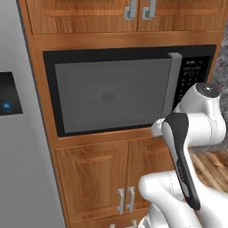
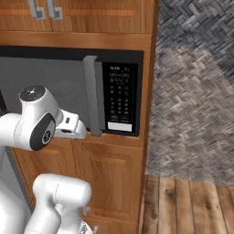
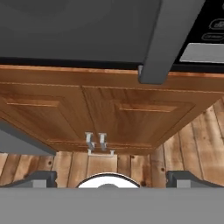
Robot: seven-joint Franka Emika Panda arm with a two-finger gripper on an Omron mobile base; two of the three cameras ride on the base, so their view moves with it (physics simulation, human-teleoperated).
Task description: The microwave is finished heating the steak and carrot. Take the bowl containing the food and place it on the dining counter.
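Microwave door is shut, so the wide-open end effector should hook squarely round the handle at upper right.

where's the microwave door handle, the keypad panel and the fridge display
microwave door handle [image 2: 93,96], right base view, middle of the vertical grey bar
keypad panel [image 2: 119,97], right base view, among the button rows
fridge display [image 1: 8,94], left base view, dark screen above the blue light
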